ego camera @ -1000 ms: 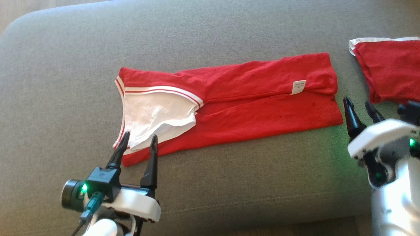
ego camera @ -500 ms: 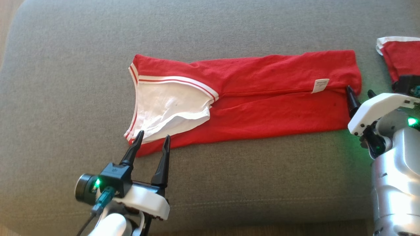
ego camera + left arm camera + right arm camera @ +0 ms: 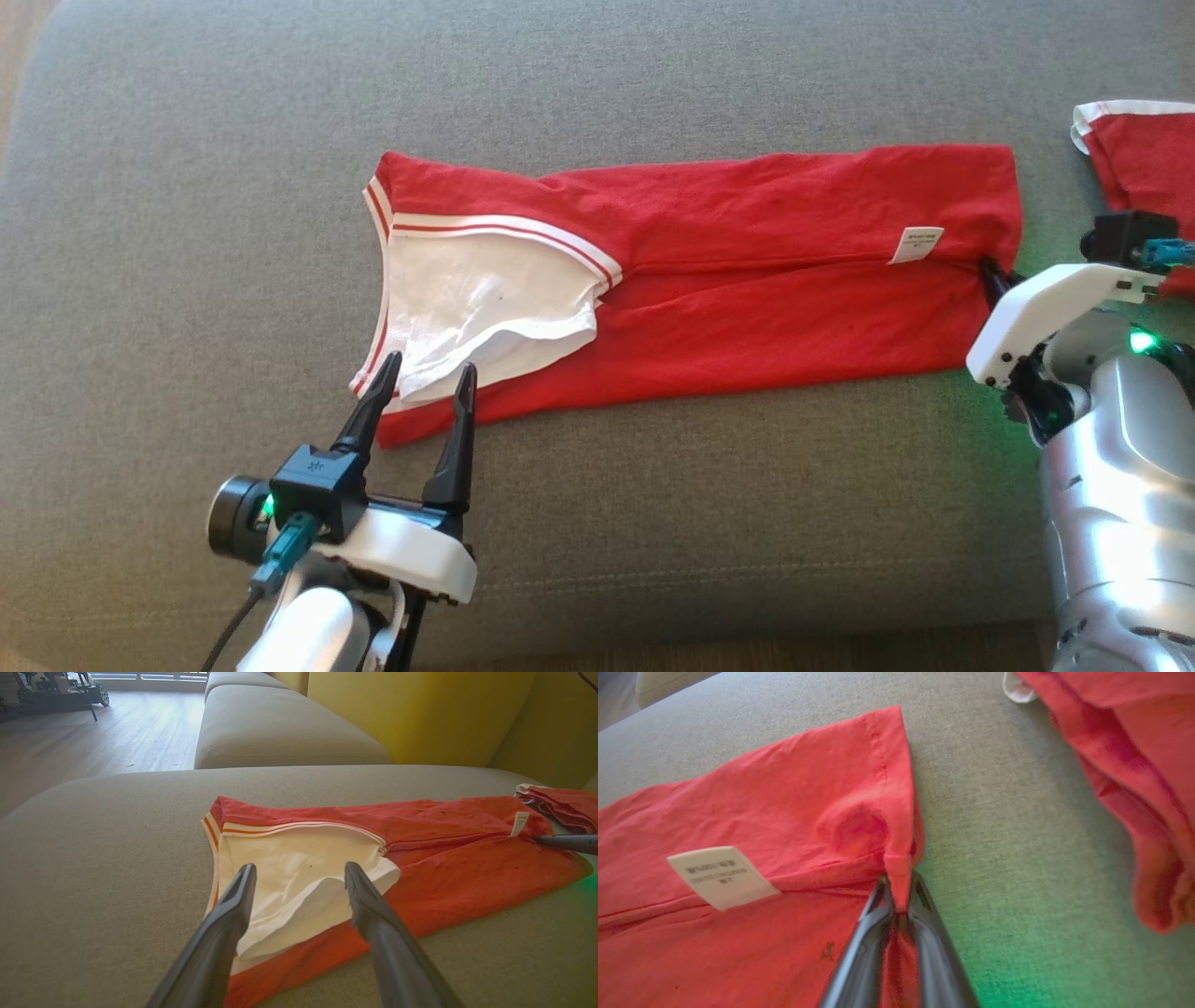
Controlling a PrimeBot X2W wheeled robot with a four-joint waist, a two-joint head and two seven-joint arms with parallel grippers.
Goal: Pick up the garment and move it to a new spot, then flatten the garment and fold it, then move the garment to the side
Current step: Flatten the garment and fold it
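**Securing the right hem for the fold**

Closing of the right gripper point(image 3: 899, 882) on the garment point(image 3: 747, 280) nearly complete. Stood open and clear of the cloth, off its right end, one second ago; reached the edge half a second ago; now closes on a narrow pleat of red hem between the fingers point(image 3: 864, 952), just beside the label point(image 3: 721, 875) and on the line where the two folded layers meet. Raises a small bulge in the cloth just above the pinch.

Holds the left gripper point(image 3: 425, 373) at the opposite end, much as before, fingers spread wide and straddling the near edge of the white panel point(image 3: 467, 299), gripping nothing. Disregard the sideways shift across the head view; attributable to camera motion, not to the garment.

Judgement: one grasp nearly made. Requires no closure of the left fingers on the near-left edge before lifting the right hem.

Garment condition:
- Lies across the middle of the grey sofa cushion point(image 3: 653, 523) as a long band, already doubled lengthwise.
- Red throughout, except the white panel with red-striped trim at the left end.
- Mostly flat; loose curl in the white layer, shallow creases along the centre line.
- Sits near, but not touching, a second garment point(image 3: 1139, 149) at the far right.
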